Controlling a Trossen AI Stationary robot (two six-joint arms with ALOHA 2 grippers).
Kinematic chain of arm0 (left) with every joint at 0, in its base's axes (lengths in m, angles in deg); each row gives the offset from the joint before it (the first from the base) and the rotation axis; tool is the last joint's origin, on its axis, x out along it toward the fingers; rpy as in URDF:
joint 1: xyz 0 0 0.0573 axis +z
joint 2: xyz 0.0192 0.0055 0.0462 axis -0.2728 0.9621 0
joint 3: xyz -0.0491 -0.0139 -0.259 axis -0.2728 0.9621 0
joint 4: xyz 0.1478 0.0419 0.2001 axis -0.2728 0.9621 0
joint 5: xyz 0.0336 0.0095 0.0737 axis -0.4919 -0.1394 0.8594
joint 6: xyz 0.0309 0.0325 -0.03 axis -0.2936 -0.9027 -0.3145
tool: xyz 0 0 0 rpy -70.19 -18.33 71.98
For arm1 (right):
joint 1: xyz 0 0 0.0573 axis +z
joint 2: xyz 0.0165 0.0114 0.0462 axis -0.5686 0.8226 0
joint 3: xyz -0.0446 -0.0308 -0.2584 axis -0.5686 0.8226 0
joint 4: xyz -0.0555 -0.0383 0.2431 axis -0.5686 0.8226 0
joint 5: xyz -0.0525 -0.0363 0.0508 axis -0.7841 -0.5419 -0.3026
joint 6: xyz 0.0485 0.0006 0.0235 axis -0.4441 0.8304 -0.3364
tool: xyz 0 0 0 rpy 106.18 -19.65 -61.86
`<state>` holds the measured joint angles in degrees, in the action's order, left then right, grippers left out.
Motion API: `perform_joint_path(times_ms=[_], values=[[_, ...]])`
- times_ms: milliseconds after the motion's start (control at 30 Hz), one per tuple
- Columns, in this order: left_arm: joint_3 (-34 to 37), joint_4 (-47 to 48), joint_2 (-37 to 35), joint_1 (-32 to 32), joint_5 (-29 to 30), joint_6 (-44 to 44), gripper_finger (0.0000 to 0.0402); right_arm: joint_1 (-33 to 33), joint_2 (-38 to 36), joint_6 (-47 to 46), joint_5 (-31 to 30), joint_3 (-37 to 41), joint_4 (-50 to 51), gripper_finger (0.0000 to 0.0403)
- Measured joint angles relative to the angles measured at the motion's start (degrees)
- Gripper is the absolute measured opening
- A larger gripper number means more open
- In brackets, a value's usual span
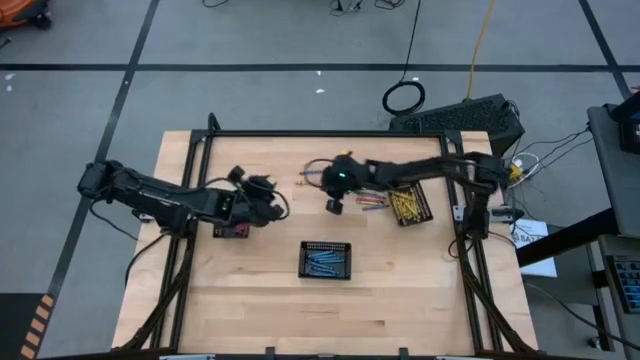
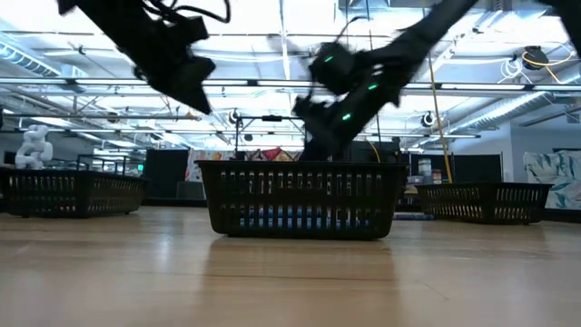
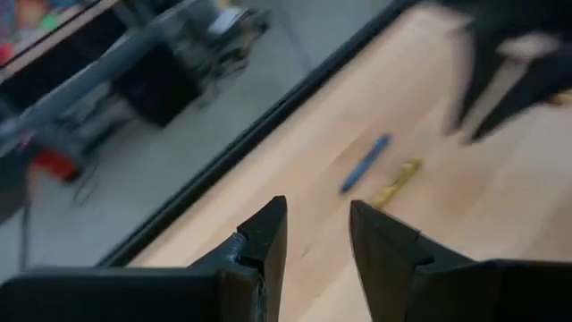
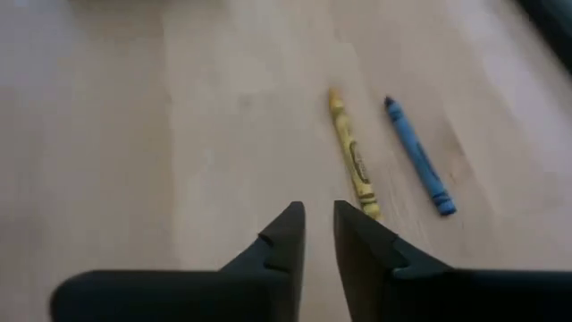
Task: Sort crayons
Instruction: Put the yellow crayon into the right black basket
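Lying loose — yellow crayon (image 4: 353, 154), blue crayon (image 4: 420, 156)

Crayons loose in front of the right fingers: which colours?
One yellow crayon, one blue crayon; right wrist view shows them best.

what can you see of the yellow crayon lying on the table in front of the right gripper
The thin yellow paper-wrapped crayon lies flat on the pale wooden table, its pointed tip facing away from the right gripper. Its wrapper carries dark printed markings along the middle. A blue paper-wrapped crayon lies beside it, apart and not touching, splaying slightly outward. The crayon's near end sits just ahead of the gripper's jaws, which stand slightly parted with nothing between them. Nothing touches the crayon but the table.
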<state>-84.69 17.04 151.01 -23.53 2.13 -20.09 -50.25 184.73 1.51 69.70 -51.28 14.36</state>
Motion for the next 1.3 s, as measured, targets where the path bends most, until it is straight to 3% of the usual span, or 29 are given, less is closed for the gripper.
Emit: perform_joint_path(times_ms=[200, 367, 600, 833, 900, 1167, 1300], values=[[8.25, -24.81, -0.67, 3.75, -7.29, -13.88, 0.012, -3.64, 9.93, 11.53, 0.14, -11.71, 9.95, 0.0102], [12.67, -36.46, -1.87, 7.23, -7.42, -18.24, 0.012, -6.11, 12.29, 14.36, 8.02, -13.23, 9.65, 0.0115], [13.33, -37.16, -1.8, 8.92, -7.45, -17.87, 0.012, -6.9, 14.43, 11.98, 10.39, -13.23, 8.09, 0.0093], [13.3, -35.91, -1.8, 8.17, -7.45, -16.99, 0.012, -6.53, 14.98, 13.43, 8.15, -13.36, 8.14, 0.0013], [13.28, -34.89, -1.92, 7.66, -7.42, -16.34, 0.012, -6.1, 14.13, 13.26, 7.2, -13.3, 9.86, 0.0008], [13.27, -29.68, -3.21, 3.59, -5.77, -14.23, 0.012, 0.3, 3.52, 6.81, -1.93, -12.73, 23.47, 0.0002], [13.26, -28.49, -3.22, 1.36, -4.43, -11.73, 0.012, 5.0, -4.31, 0.32, -7.87, -8.41, 29.95, 0.0001]])
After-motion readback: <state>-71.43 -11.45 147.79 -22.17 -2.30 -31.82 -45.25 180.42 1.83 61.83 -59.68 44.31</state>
